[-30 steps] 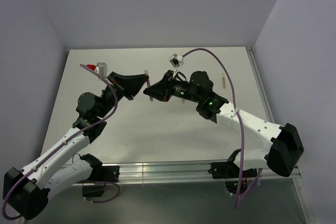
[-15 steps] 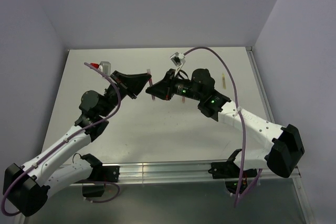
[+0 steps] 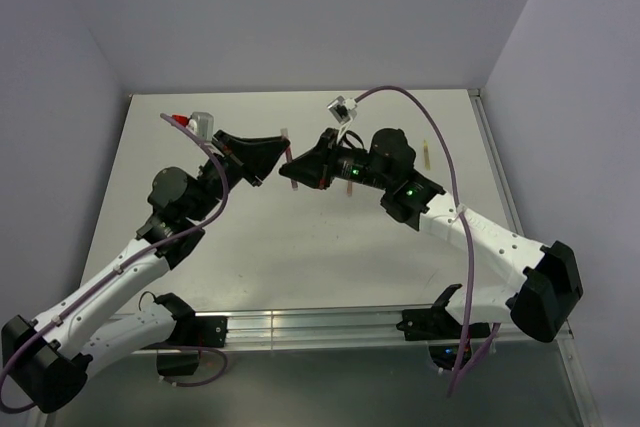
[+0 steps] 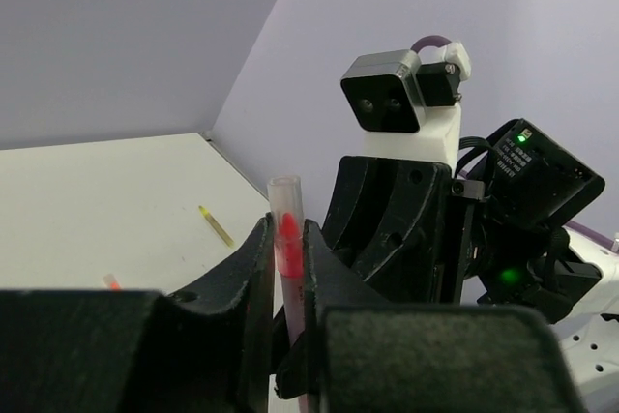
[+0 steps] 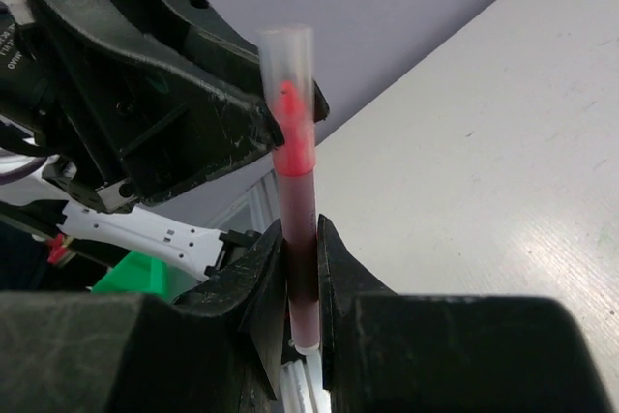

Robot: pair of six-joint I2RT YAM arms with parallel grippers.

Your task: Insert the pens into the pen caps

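While both claws have edged slightly toward the far wall over the last second, the left claw [image 4: 286, 231] flanks the pale pen cap [image 5: 288, 65], which sits over the tip of the red pen [image 5: 298, 200] in mid-air, so this pair looks joined; whether that claw still pinches I cannot tell. The right claw [image 5: 300, 231] is clamped on the pen's barrel. I count three pens, this one and a tan-olive pen [image 3: 426, 154] and a reddish-orange one on the table [image 3: 300, 257], and one cap.

The left arm [image 3: 120, 272] and the right arm [image 3: 490, 242] are white tubular links joined by bulky black joint housings. A mauve cable [image 3: 440, 147] runs along each. The left gripper [image 4: 287, 229] and the right gripper [image 5: 302, 239] are matte black. A grey-and-white two-lens camera block [image 4: 397, 94] tops the right wrist, where green lights [image 3: 410, 190] glow.
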